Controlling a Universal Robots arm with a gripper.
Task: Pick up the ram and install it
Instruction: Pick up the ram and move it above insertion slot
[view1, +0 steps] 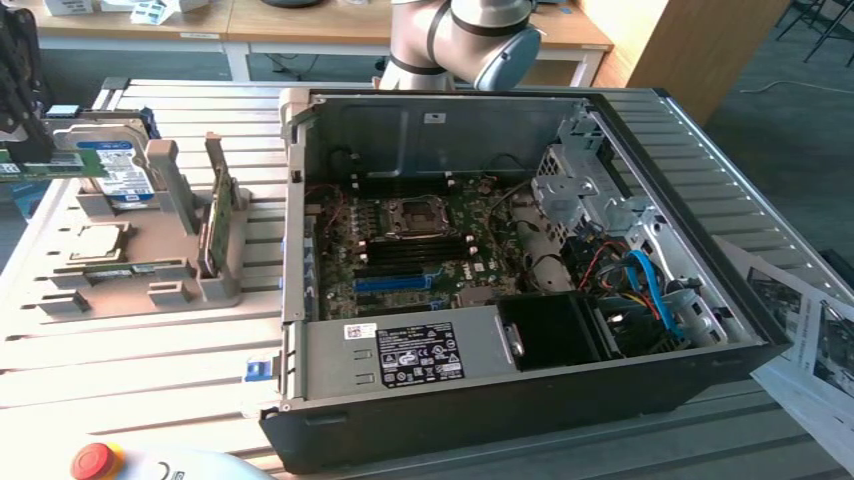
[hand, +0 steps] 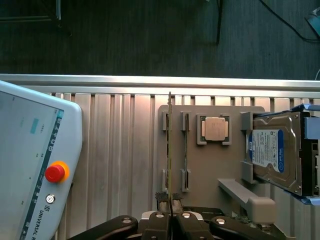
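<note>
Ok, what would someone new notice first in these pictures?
The open computer case, motherboard exposed, sits mid-frame in the exterior view. On that view's left a grey tray holds a blue-labelled hard drive. In the wrist view the gripper is shut on the ram, seen edge-on.

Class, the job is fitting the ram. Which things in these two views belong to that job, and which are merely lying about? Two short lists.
In the job:
the ram, edge-on in the shut gripper
the open computer case

Lying about:
hard drive
processor chip
broader green card
teach pendant
printed sheets
</note>
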